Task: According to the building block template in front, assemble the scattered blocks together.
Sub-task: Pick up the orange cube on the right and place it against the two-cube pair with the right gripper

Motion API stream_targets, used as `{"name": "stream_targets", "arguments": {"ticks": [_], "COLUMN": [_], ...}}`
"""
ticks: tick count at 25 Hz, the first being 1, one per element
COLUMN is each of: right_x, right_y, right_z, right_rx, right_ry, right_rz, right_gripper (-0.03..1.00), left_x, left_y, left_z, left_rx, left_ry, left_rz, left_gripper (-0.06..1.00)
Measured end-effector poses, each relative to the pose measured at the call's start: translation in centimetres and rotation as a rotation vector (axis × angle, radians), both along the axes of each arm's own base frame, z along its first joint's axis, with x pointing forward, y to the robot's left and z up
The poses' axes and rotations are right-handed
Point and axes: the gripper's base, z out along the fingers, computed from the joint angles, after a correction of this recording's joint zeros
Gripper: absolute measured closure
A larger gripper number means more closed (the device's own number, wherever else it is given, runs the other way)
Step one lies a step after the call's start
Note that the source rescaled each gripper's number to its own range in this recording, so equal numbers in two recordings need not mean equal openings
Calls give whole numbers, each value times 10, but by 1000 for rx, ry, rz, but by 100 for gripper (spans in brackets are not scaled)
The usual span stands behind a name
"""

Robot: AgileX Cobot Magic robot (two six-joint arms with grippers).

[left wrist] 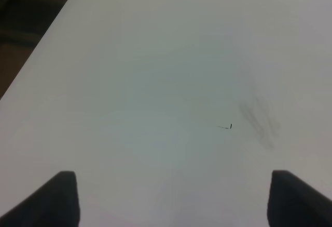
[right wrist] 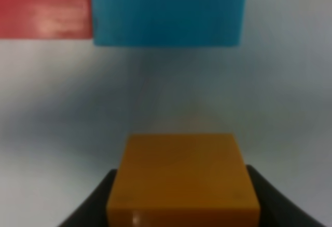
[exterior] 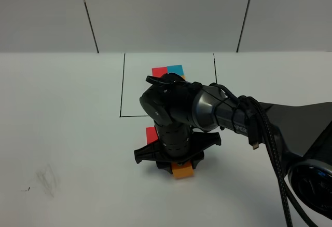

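The building block template (exterior: 168, 71) lies at the back inside a thin black drawn frame (exterior: 122, 92): red and teal-blue cubes side by side, with an orange sliver under the teal one. My right gripper (exterior: 175, 165) reaches across the middle and points down, shut on the scattered orange block (exterior: 182, 172). In the right wrist view the orange block (right wrist: 182, 180) sits between the dark fingers (right wrist: 91, 206). Beyond it the scattered teal-blue block (right wrist: 166, 11) and red block (right wrist: 44, 9) stand touching. Only the red block (exterior: 151, 134) shows beside the arm from above. My left gripper (left wrist: 174, 201) is open over bare table.
A grey smudge (exterior: 47, 179) marks the white table at the front left and shows again as a smudge (left wrist: 257, 120) beside a small black mark (left wrist: 228, 127). The table's edge (left wrist: 36, 45) runs along the dark floor. A black cable (exterior: 264, 133) hangs along the right arm.
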Motion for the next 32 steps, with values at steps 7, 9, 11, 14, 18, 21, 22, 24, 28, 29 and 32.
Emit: {"name": "stream_targets", "arguments": {"ticks": [7,9,11,14,18,21,22,24,28,29,32], "right_x": [3,4,4,5,4,4,4,4,4,4,4], "right_y": [3,4,5,6,5,4,4,4,4,4,4], "right_z": [0,0,0,0,0,0,-3,-7,-12,-12,-12], "right_rx": [37,50,60,64,59,49,42,34,27,27,27], "right_ry": [-33,-40,-47,-50,-47,-44,-41,-33,-26,-26,-26], "right_rz": [-6,-6,-6,-7,-16,-24,-24,-24,-24,-24,-24], "right_gripper": [64,64,64,64,64,64,64,64,64,64,64], "left_x": [0,0,0,0,0,0,0,0,0,0,0], "left_y": [0,0,0,0,0,0,0,0,0,0,0], "left_z": [0,0,0,0,0,0,0,0,0,0,0], "left_rx": [0,0,0,0,0,0,0,0,0,0,0], "left_ry": [0,0,0,0,0,0,0,0,0,0,0], "left_rz": [0,0,0,0,0,0,0,0,0,0,0], "left_gripper": [21,21,21,21,21,21,21,21,21,21,21]}}
